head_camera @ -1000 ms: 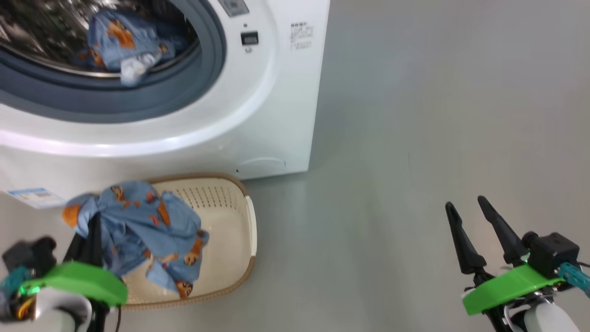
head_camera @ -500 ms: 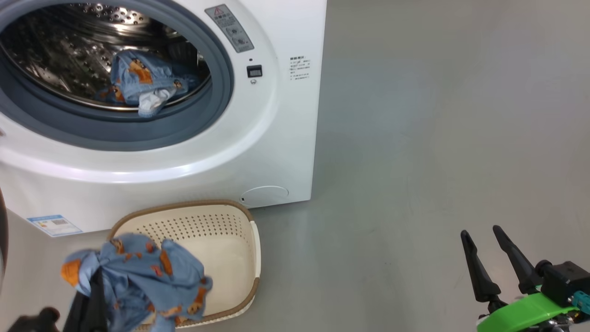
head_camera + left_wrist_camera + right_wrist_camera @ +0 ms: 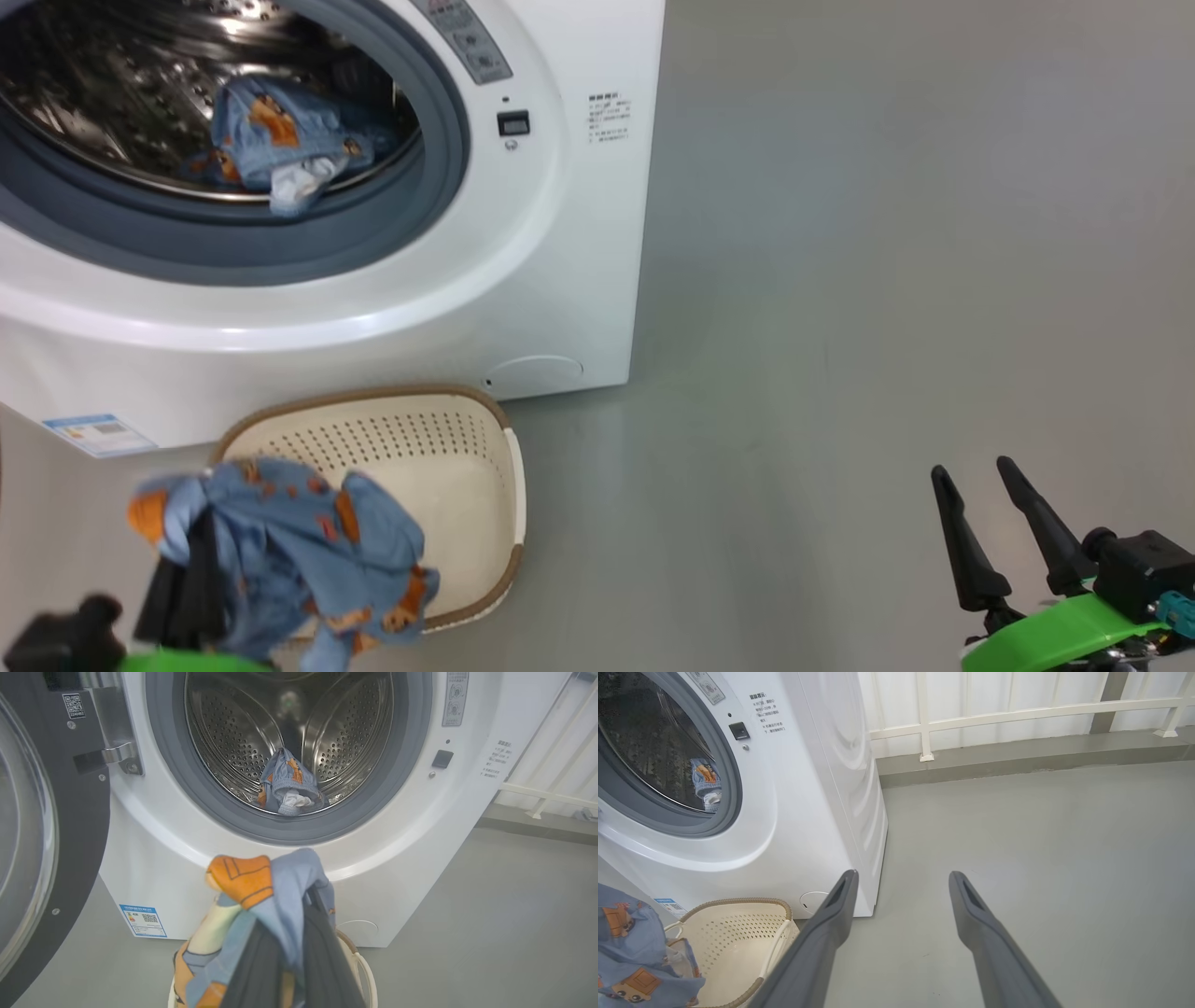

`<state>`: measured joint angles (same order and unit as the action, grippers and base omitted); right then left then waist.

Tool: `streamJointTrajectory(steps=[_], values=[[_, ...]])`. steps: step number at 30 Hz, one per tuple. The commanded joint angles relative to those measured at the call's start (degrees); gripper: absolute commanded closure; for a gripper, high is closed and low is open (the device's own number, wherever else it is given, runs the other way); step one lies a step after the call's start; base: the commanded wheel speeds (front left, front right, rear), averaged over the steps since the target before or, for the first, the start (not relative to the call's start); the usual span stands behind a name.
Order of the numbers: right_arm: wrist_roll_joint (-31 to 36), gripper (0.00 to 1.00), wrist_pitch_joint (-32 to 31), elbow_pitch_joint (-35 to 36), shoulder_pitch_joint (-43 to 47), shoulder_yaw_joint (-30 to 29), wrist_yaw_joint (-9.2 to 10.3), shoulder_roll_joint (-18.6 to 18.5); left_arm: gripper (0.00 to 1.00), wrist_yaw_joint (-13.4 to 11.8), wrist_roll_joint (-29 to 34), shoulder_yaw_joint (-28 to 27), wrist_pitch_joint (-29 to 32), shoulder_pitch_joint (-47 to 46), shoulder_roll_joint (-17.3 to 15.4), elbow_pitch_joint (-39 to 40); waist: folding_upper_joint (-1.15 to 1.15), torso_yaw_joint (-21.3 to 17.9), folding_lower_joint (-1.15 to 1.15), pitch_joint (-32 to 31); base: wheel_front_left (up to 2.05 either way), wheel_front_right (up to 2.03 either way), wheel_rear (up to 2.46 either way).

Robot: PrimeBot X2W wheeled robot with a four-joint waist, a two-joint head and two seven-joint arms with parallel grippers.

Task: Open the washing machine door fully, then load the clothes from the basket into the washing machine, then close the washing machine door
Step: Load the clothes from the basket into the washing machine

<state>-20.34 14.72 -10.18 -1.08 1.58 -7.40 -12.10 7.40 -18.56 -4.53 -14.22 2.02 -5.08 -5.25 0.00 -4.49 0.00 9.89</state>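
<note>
The left gripper (image 3: 296, 952) rises from the bottom edge, jaws clamped on the clothes (image 3: 261, 891), a blue bundle with orange print draped over the dark fingers (image 3: 327, 961). Beside the bundle, part of the basket (image 3: 366, 970) rim shows in front of the washing machine (image 3: 397, 858). The washing machine door (image 3: 70, 835) stands swung open at the left on its steel hinge (image 3: 117, 751). A second printed garment (image 3: 287, 786) lies at the front of the perforated drum (image 3: 229, 742), by the grey gasket (image 3: 187, 793). A blue label (image 3: 142, 920) and a round flap (image 3: 357, 928) sit low on the front panel.

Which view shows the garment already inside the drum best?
Left wrist view: it looks straight into the drum, garment centred and whole. Head view shows it from above; right wrist view, a small sliver.
</note>
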Motion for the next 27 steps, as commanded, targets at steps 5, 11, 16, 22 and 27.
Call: streamJointTrajectory(steps=[5, 11, 16, 22, 27], values=[[0.4, 0.00, 0.3, 1.6, -2.7, 2.1, -0.09, 0.2, 1.00, 0.1, -0.4, -1.9, -0.8, -9.2, -2.5, 0.9, 0.00, -0.6, 0.00, 4.1, 0.00, 0.00, 0.00], [0.5, 0.00, 0.3, 1.9, -5.2, 2.8, -0.09, 0.8, 1.00, 0.1, 0.3, -2.6, -0.8, -22.0, -5.0, 1.3, 0.00, -1.1, 0.00, 8.3, 0.00, 0.00, 0.00], [0.5, 0.00, 0.3, 2.2, -7.7, 3.6, -0.09, 1.3, 1.00, -0.1, 2.8, -4.5, -0.8, -35.0, -7.1, -0.3, 0.00, -2.2, 0.00, 12.0, 0.00, 0.00, 0.00], [0.4, 0.00, 0.3, 2.1, -10.3, 5.3, -0.09, 2.6, 1.00, 0.0, 5.0, -6.2, -0.8, -46.5, -9.3, -11.3, 0.00, -4.5, 0.00, 15.6, 0.00, 0.00, 0.00], [0.2, 0.00, 0.3, 1.8, -11.4, 6.6, -0.09, 3.3, 1.00, 0.0, 6.0, -6.9, -0.8, -51.8, -10.7, -19.2, 0.00, -6.3, 0.00, 17.4, 0.00, 0.00, 0.00]])
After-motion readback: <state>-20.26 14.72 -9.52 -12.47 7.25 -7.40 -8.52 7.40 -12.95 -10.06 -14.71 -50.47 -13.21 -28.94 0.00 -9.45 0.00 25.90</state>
